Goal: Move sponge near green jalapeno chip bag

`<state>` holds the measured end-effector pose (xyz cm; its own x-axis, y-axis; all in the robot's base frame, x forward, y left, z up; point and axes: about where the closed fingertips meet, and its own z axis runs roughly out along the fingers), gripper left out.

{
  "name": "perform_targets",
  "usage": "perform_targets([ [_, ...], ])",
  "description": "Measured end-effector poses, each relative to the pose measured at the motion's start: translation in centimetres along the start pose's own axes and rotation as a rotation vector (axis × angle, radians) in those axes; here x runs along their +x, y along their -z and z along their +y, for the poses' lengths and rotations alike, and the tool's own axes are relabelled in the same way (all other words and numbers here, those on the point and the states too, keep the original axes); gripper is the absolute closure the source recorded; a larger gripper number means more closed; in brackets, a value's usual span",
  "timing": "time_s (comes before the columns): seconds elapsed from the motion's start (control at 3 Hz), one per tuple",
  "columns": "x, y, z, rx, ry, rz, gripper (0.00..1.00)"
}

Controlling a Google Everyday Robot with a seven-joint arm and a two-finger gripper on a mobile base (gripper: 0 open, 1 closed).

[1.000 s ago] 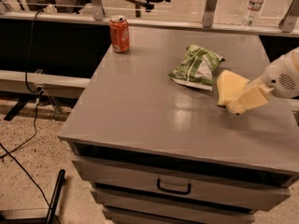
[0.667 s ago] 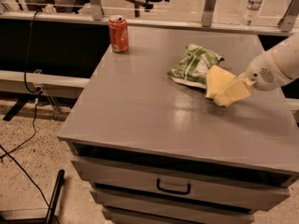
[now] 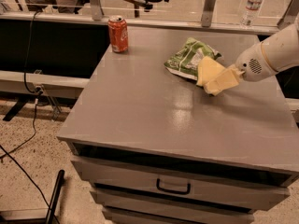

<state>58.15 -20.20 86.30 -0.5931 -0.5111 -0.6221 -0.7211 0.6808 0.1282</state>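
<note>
The pale yellow sponge is held in my gripper, which reaches in from the right on a white arm and is shut on it. The sponge sits low over the grey table top, right at the right edge of the green jalapeno chip bag and overlapping it in this view. The crinkled bag lies flat at the far middle of the table. Whether the sponge rests on the table cannot be told.
A red soda can stands upright at the table's far left corner. The table has drawers with a dark handle below its front edge. A water bottle stands behind the far rail. Cables lie on the floor at left.
My gripper has carried the sponge left and away from me, from the table's right side up against the chip bag's right edge. The bag has shifted slightly away and left; the can has not moved.
</note>
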Motion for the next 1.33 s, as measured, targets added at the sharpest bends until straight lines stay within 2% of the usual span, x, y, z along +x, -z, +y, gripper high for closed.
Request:
perform_targets([
  [0.67, -1.9, 1.6, -1.3, 0.046, -0.006, -0.067, 1.0],
  [1.0, -3.1, 1.9, -2.2, 0.067, 0.022, -0.096, 1.0],
  [1.33, -3.9, 2.0, -3.3, 0.092, 0.071, -0.117, 0.87],
])
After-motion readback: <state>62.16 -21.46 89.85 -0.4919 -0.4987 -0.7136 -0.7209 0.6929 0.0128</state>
